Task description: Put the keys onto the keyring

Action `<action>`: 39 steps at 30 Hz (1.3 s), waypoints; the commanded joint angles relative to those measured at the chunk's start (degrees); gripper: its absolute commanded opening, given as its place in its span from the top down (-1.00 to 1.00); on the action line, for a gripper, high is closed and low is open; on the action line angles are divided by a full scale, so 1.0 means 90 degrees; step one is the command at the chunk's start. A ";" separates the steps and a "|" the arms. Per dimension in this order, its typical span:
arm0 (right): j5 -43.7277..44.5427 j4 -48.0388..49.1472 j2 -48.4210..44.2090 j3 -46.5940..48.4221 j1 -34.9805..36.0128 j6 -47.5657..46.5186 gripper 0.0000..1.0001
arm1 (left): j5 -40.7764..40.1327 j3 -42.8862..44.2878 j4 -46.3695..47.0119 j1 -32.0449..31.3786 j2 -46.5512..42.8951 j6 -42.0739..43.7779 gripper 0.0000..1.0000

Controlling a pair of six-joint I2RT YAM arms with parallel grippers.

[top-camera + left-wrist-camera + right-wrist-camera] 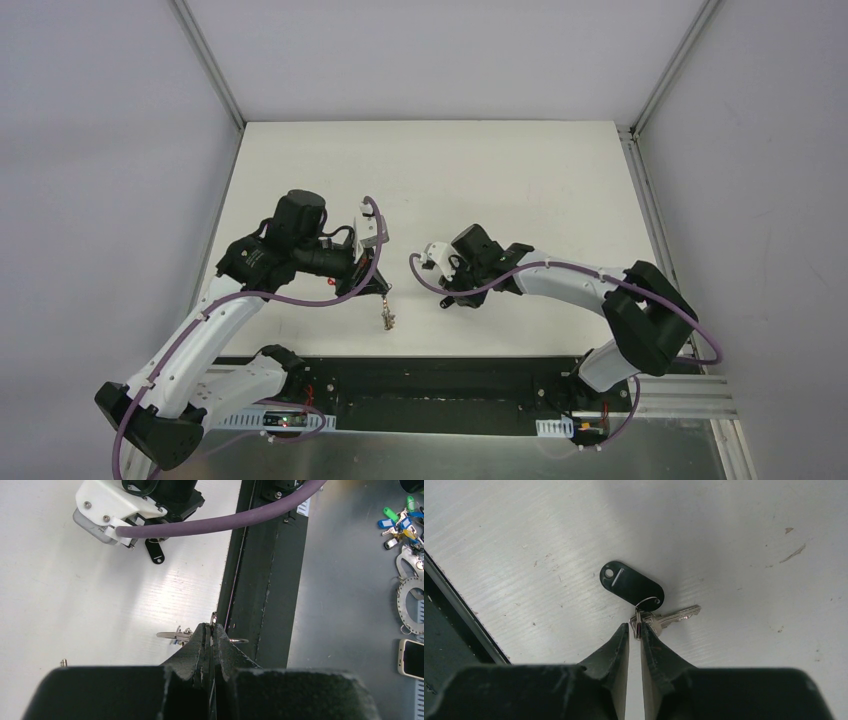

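The left gripper (212, 629) has its fingers pressed together on the thin wire of the keyring (240, 641). The ring's bunch of silver keys hangs down below the jaws, over the white table (75, 605) close to its near edge. To the right, well apart, the right gripper (635, 630) pinches the black-tagged key (674, 616) at the small loop by its head, the jaws nearly touching. The black tag (631, 585) lies just beyond the fingertips. It rests on the table.
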 commanded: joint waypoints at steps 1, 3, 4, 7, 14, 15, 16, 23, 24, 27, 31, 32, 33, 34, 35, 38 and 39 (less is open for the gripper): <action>0.0003 -0.0141 0.0084 0.0033 -0.0001 -0.0108 0.67 | 0.0048 0.0183 -0.0001 0.0067 -0.0117 0.0124 1.00; 0.0011 -0.0141 0.0114 0.0033 0.0003 -0.0110 0.66 | 0.0042 0.0192 0.0000 0.0067 -0.0108 0.0124 1.00; 0.0013 -0.0136 0.0130 0.0033 0.0007 -0.0111 0.66 | 0.0044 0.0188 -0.0001 0.0067 -0.0113 0.0123 1.00; 0.0037 -0.0131 0.0176 0.0050 0.0003 -0.0100 0.66 | 0.0054 0.0179 -0.0001 0.0067 -0.0112 0.0115 1.00; 0.0038 -0.0103 0.0220 0.0130 0.0005 -0.0072 0.66 | 0.0042 0.0188 -0.0011 0.0067 -0.0105 0.0125 1.00; 0.0031 -0.0102 0.0221 0.0132 0.0003 -0.0072 0.66 | 0.0040 0.0180 -0.0008 0.0064 -0.0109 0.0133 1.00; 0.0028 -0.0101 0.0220 0.0139 0.0004 -0.0072 0.66 | 0.0042 0.0178 -0.0010 0.0066 -0.0110 0.0138 1.00; 0.0003 -0.0086 0.0214 0.0179 -0.0007 -0.0071 0.66 | 0.0046 0.0159 -0.0010 0.0067 -0.0099 0.0159 1.00; 0.0001 -0.0087 0.0216 0.0188 -0.0002 -0.0068 0.66 | 0.0042 0.0166 -0.0011 0.0067 -0.0101 0.0164 1.00; -0.0001 -0.0074 0.0219 0.0201 -0.0002 -0.0068 0.66 | 0.0048 0.0159 -0.0011 0.0067 -0.0096 0.0184 1.00; -0.0034 -0.0060 0.0240 0.0228 -0.0009 -0.0062 0.66 | 0.0036 0.0152 -0.0020 0.0066 -0.0085 0.0181 1.00; -0.0030 -0.0055 0.0241 0.0233 -0.0009 -0.0062 0.66 | 0.0031 0.0156 -0.0020 0.0067 -0.0085 0.0185 1.00; -0.0026 -0.0052 0.0241 0.0237 -0.0011 -0.0062 0.66 | 0.0036 0.0149 -0.0027 0.0062 -0.0086 0.0190 1.00; -0.0038 -0.0045 0.0236 0.0238 -0.0008 -0.0062 0.66 | 0.0038 0.0142 -0.0027 0.0066 -0.0098 0.0192 1.00; -0.0037 -0.0038 0.0240 0.0238 -0.0004 -0.0062 0.66 | 0.0031 0.0139 -0.0030 0.0067 -0.0097 0.0208 1.00; -0.0045 -0.0038 0.0237 0.0255 -0.0020 -0.0062 0.66 | 0.0034 0.0137 -0.0030 0.0067 -0.0091 0.0194 1.00; -0.0040 -0.0033 0.0234 0.0257 -0.0015 -0.0057 0.66 | 0.0038 0.0142 -0.0030 0.0067 -0.0085 0.0200 1.00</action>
